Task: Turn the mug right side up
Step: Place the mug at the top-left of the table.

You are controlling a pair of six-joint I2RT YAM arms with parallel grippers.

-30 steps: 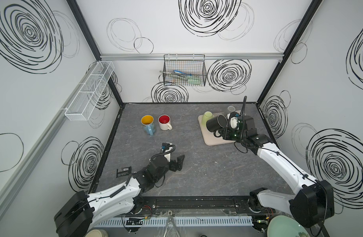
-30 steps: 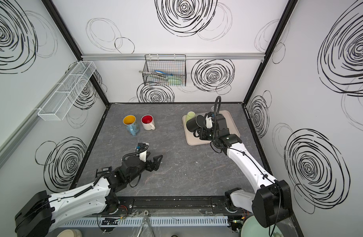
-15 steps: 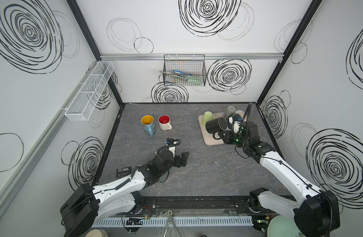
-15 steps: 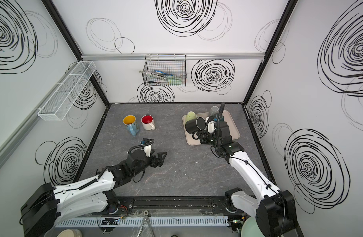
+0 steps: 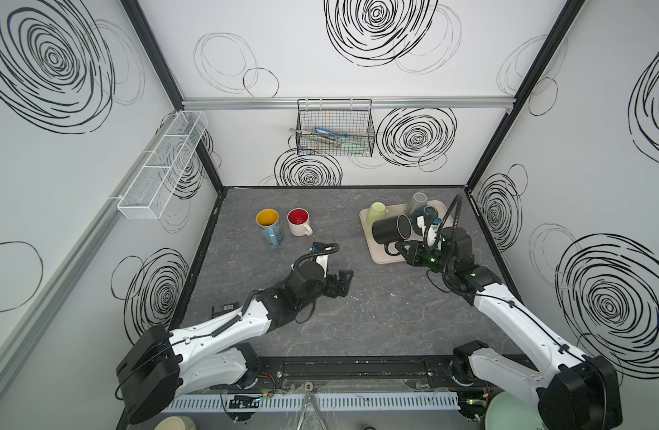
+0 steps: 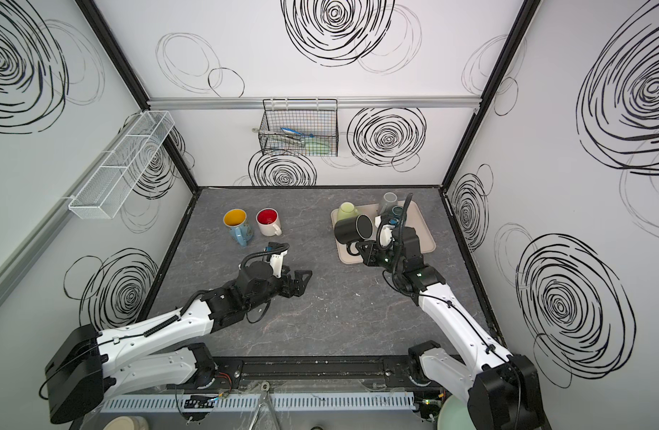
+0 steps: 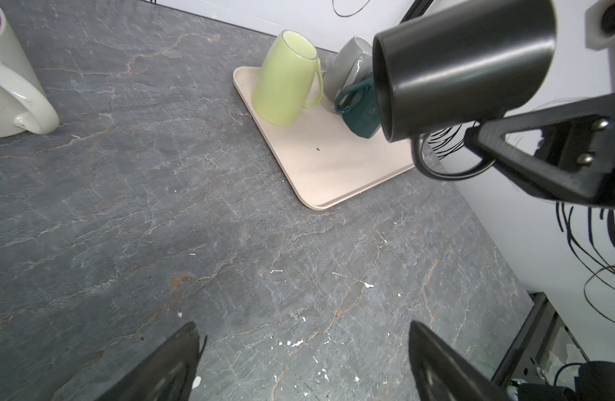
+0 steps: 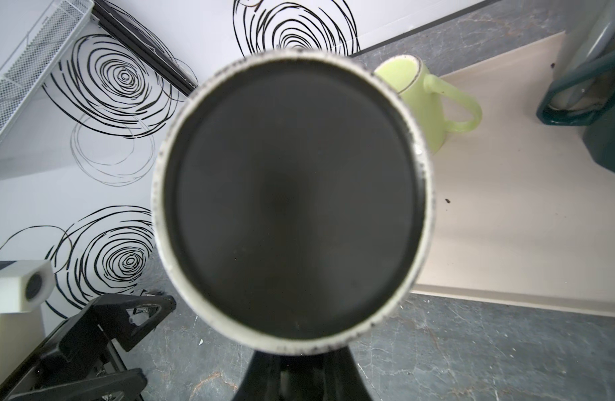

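The black mug [image 5: 387, 231] [image 6: 349, 228] hangs on its side above the front left part of the beige tray [image 5: 385, 257]. My right gripper [image 5: 400, 247] [image 6: 361, 248] is shut on its handle from below. The mug's base fills the right wrist view [image 8: 292, 198], and the right gripper [image 8: 295, 354] shows only as dark closed fingers under it. In the left wrist view the mug [image 7: 462, 62] is high up, its handle in the black fingers [image 7: 542, 152]. My left gripper [image 5: 341, 283] [image 7: 302, 333] is open and holds nothing, low over the middle of the table.
On the tray stand an upside-down lime mug [image 5: 378, 212], a grey mug [image 5: 417, 201] and a dark teal mug [image 5: 428, 214]. A blue mug with a yellow inside [image 5: 269, 225] and a white mug with a red inside [image 5: 298, 223] stand upright at the back left. A wire basket [image 5: 335, 132] hangs on the back wall.
My left arm has reached further toward the middle and the right. The right arm has drawn slightly toward the front with the black mug still in its grip.
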